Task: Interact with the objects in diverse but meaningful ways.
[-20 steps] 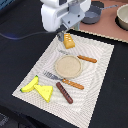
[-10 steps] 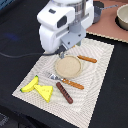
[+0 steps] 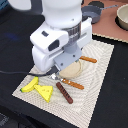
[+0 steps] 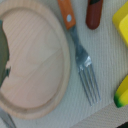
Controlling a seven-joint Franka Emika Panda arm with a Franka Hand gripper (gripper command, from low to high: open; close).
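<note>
In the exterior view my gripper (image 3: pixel 60 74) hangs low over the round wooden plate (image 3: pixel 76 70), close to the orange-handled fork (image 3: pixel 71 83). Its fingers are open. The brown sausage (image 3: pixel 64 92), yellow cheese wedge (image 3: pixel 46 92) and yellow banana (image 3: pixel 30 85) lie at the mat's front. The wrist view shows the plate (image 4: pixel 35 60), fork (image 4: pixel 84 67), sausage (image 4: pixel 94 12), cheese (image 4: pixel 121 22) and banana (image 4: pixel 122 94). The grey saucepan (image 3: pixel 93 13) stands at the back. The bread loaf is hidden.
A striped beige placemat (image 3: pixel 100 85) lies on a dark table. An orange-handled knife (image 3: pixel 89 59) lies beyond the plate. A pale bowl (image 3: pixel 122 17) stands at the back on the exterior view's right. A black cable (image 3: pixel 15 73) runs in from the exterior view's left.
My arm has moved from the back of the mat forward and down, over the plate and fork. The yellow-orange item seen under it one second ago no longer shows.
</note>
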